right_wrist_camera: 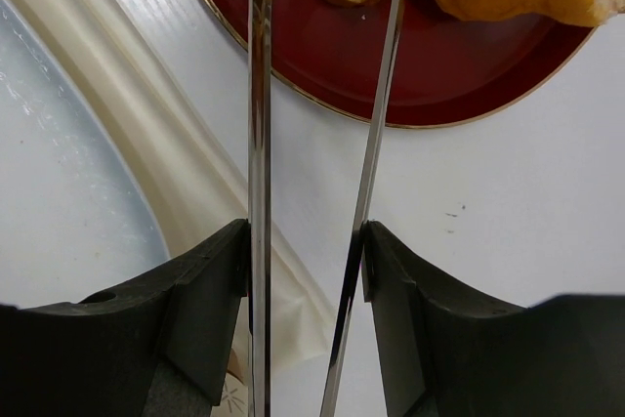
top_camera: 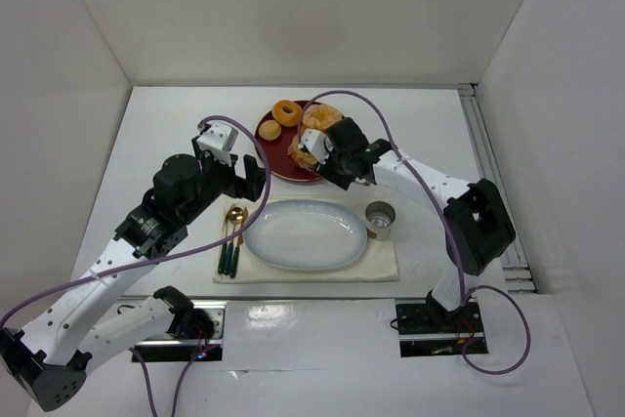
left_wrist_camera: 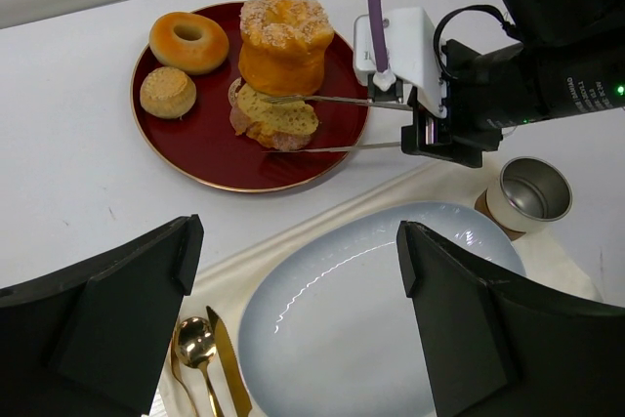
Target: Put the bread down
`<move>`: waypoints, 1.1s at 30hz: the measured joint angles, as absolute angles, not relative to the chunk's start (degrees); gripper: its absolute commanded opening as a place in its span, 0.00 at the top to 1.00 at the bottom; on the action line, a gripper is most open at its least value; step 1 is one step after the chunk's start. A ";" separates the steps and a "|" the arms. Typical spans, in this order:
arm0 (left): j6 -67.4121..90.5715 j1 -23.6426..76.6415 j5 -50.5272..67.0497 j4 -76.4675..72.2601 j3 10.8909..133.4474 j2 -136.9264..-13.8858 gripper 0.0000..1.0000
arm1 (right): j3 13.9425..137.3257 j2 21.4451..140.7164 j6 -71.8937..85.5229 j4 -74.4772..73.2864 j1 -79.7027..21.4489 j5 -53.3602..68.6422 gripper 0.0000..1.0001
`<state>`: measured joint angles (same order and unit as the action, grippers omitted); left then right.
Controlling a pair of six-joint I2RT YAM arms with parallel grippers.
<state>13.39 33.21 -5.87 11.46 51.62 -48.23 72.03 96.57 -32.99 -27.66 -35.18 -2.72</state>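
The bread [left_wrist_camera: 276, 116] lay on the near side of the red plate [left_wrist_camera: 195, 158], at the far middle of the table, right against the near foot of the tall orange pastry [left_wrist_camera: 283, 46]. The donut [left_wrist_camera: 188, 41] and a small round bun [left_wrist_camera: 168, 92] sat to its left on the same plate, apart from it.

My right gripper [right_wrist_camera: 305, 280] was clamped on a pair of thin metal tongs [left_wrist_camera: 342, 101]. It squeezed them only partway, so the two arms stood a little apart at their tips. One arm lay across the far part of the slice, close to the pastry, and the other ran along its near edge. The bread thus sat between the tong tips, well out from my own fingers. Whether the arms pinched it yet I could not tell.

The step in hand, as I judged it, was the grasp. To do it well I needed to close gently and evenly, gripping the crust on both sides without crushing it. I also had to keep the far arm off the pastry, then lift straight up before carrying the slice toward the white oval plate [left_wrist_camera: 342, 339], which I took for the destination. My left gripper [left_wrist_camera: 298, 241] hung wide and empty by that plate's far left rim, and ought to keep out of the path.
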 measured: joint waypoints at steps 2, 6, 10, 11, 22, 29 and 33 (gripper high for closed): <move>13.39 33.21 -5.87 11.46 51.62 -48.23 0.00 | 72.01 96.47 -33.61 -27.46 -36.18 -4.27 0.42; 13.39 33.21 -5.87 11.46 51.62 -48.23 0.00 | 71.99 95.98 -34.28 -27.20 -37.82 -6.55 0.42; 13.39 33.21 -5.87 11.46 51.62 -48.23 0.00 | 71.53 94.96 -34.85 -26.55 -38.50 -8.40 0.42; 13.39 33.21 -5.87 11.46 51.62 -48.23 0.00 | 71.46 94.78 -34.94 -26.35 -38.70 -8.82 0.42; 13.39 33.21 -5.87 11.46 51.62 -48.23 0.00 | 66.67 92.20 -35.20 -23.33 -38.87 -11.68 0.42; 13.39 33.21 -5.87 11.46 51.62 -48.23 0.00 | 64.47 89.19 -34.94 -22.11 -38.87 -12.75 0.44; 13.39 33.21 -5.87 11.46 51.62 -48.23 0.00 | 62.85 88.84 -34.79 -21.56 -38.87 -13.17 0.45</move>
<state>13.39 33.21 -5.87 11.46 51.62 -48.23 62.85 88.84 -34.79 -21.56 -38.87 -13.17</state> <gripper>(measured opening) 0.997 0.563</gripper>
